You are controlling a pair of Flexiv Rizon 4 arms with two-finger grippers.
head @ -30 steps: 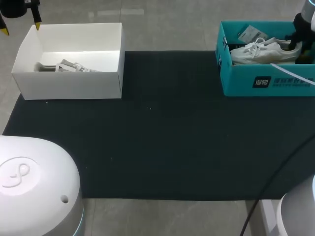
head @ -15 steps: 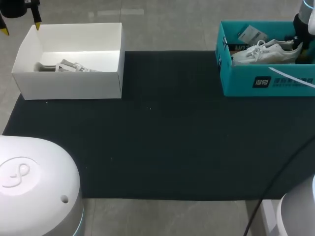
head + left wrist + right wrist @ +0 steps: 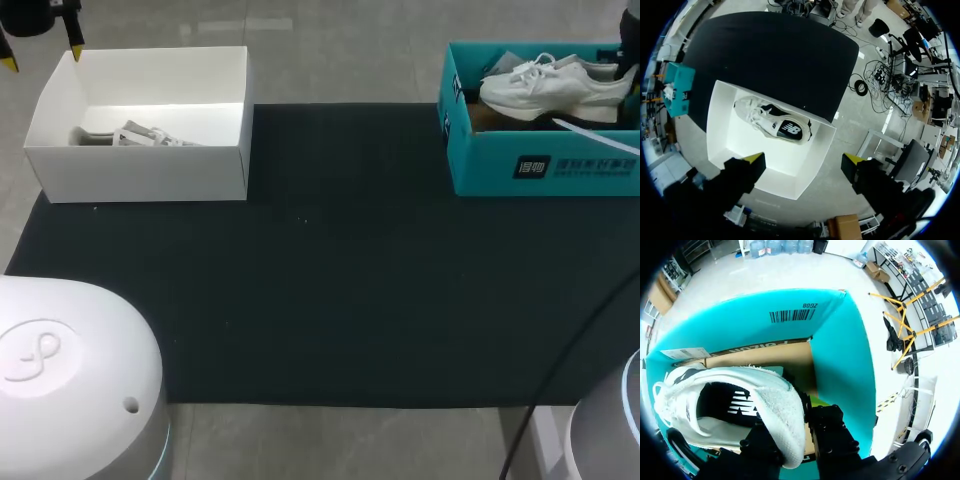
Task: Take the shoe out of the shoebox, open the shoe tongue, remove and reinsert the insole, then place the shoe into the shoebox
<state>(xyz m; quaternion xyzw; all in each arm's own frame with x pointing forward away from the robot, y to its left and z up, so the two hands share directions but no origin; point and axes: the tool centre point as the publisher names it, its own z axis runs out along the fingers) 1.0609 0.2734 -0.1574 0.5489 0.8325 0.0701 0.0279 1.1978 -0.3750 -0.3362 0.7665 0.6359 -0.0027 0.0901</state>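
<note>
I see a white shoe (image 3: 555,85) with white laces. Its inside is black, with a white logo on the black insole. The shoebox (image 3: 540,165) is teal blue outside and inside, with a bottom brown like cardboard. It has a black barcode on one flap and a black patch with white print on the front. The second shoe (image 3: 772,122) is white too, and black inside. The box (image 3: 140,165) around it is plain white. The mat (image 3: 330,280) is black. My left claw (image 3: 805,162) is black with yellow tips. My right claw (image 3: 795,435) looks black with a yellow tip.
</note>
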